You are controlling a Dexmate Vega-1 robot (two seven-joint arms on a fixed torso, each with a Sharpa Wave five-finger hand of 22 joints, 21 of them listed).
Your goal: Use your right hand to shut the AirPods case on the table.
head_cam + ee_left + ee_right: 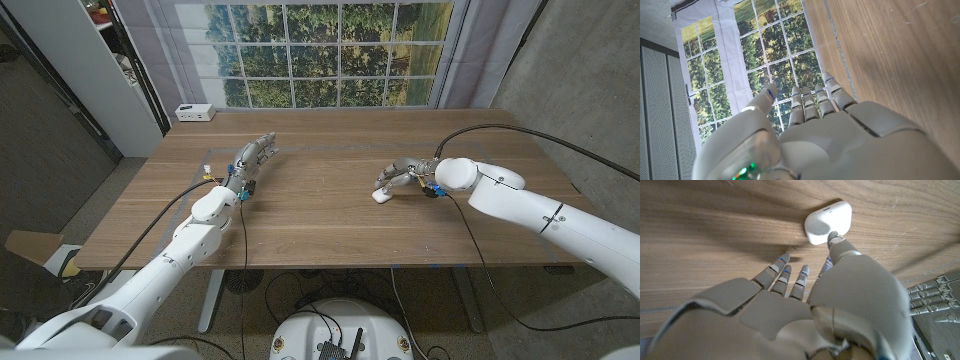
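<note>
AirPods case [828, 222] touched by the right hand [805, 305] on the tabletop [320, 210].

The case lies right of centre, its lid seemingly almost down; one of the fingers [836, 242] is pressed on it, nothing grasped. The left hand [252, 160] is held released. If pushed off-centre, the light case could be skidded away unshut.

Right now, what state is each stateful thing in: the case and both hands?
AirPods case: on the table, lid looks shut, a right fingertip touching it.
Right hand: fingers spread, holding nothing, one fingertip on the case.
Left hand: fingers extended, holding nothing.
</note>
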